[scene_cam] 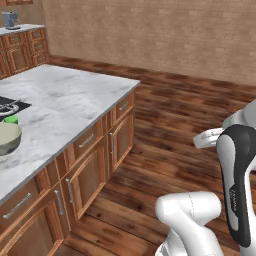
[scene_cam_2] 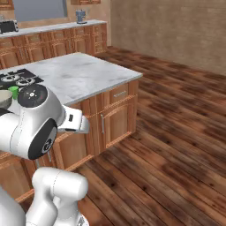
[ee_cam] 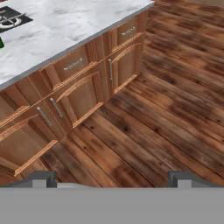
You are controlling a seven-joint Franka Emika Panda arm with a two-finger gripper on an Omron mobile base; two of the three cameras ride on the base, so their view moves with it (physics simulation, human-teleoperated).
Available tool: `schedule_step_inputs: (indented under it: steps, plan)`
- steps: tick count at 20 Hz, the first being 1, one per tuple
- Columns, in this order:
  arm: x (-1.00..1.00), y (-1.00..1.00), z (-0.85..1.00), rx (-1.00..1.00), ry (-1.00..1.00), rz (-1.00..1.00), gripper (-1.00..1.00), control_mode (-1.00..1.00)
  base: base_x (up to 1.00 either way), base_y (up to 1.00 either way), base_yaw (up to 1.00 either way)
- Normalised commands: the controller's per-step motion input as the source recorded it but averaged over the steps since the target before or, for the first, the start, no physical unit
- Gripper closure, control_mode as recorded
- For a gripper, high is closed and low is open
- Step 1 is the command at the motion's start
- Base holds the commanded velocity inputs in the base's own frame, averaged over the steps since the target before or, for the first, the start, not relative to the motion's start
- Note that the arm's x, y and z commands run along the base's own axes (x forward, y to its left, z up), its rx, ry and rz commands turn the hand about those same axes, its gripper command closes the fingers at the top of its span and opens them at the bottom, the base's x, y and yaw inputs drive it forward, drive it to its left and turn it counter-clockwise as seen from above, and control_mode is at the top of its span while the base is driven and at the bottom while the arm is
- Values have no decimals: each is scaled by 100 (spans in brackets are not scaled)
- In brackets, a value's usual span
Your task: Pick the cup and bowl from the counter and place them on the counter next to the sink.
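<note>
the cup [scene_cam: 11, 120] stands on the counter [scene_cam: 65, 100] at the left edge of the view, just behind the bowl [scene_cam: 8, 138] and close to a black cooktop [scene_cam: 11, 106]. neither has been lifted. the gripper [ee_cam: 113, 177] hangs over the wooden floor [ee_cam: 166, 109], well apart from both, fingers spread and empty. to do this step well, i'd bring the base closer first, then come down on the small cup from above, clear of the bowl's rim.

both base views look forward and down from behind the white arm, left and right, sharing the white marble grey-veined counter [scene_cam: 65, 100] [scene_cam_2: 79, 75] and the dark wooden plank floor [scene_cam: 175, 130] [scene_cam_2: 176, 132]. the hand view faces down, nearer the brown cabinet fronts [ee_cam: 83, 87].
</note>
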Motion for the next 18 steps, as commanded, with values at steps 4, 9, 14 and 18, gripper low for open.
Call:
schedule_step_inputs:
  steps: [4,9,14,18]
  plan:
    - [0,0,0,0,0,0,-100,100,33,0,100]
    - [0,0,0,0,0,0,-100,100,25,-3,100]
    - [0,0,0,0,0,0,-100,100,59,-71,61]
    - [0,0,0,0,0,0,-100,100,78,-97,6]
